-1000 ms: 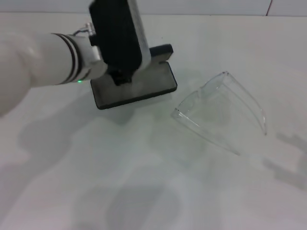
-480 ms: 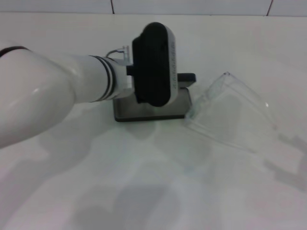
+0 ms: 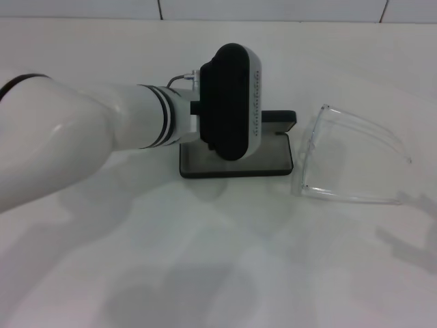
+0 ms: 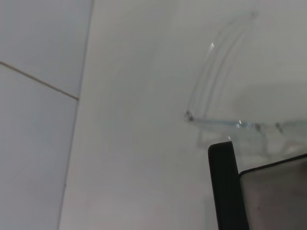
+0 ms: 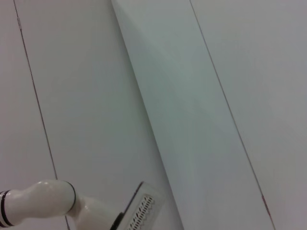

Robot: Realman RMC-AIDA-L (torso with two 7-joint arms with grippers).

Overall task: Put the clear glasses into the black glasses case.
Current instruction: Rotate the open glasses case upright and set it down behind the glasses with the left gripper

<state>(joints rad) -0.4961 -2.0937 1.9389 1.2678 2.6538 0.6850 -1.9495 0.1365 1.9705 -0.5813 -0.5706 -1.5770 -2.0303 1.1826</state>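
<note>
From the head view, a plain white tabletop (image 3: 205, 273) runs back to a pale tiled wall (image 3: 273, 8). The left gripper (image 3: 232, 102), a black oblong housing on a white arm, hangs over the flat black rectangular glasses case (image 3: 273, 160), open with its grey lining showing; whether its fingers are spread or pressed together cannot be told. The fully transparent wraparound plastic glasses (image 3: 351, 157) lie just beyond the case, on the gripper's right. No lettering is legible. The left wrist view shows the case corner (image 4: 223, 187) beside the glasses (image 4: 216, 81), with wall tiles (image 4: 33, 120). The right wrist view shows tiles (image 5: 240, 72) and the left arm (image 5: 43, 201).
</note>
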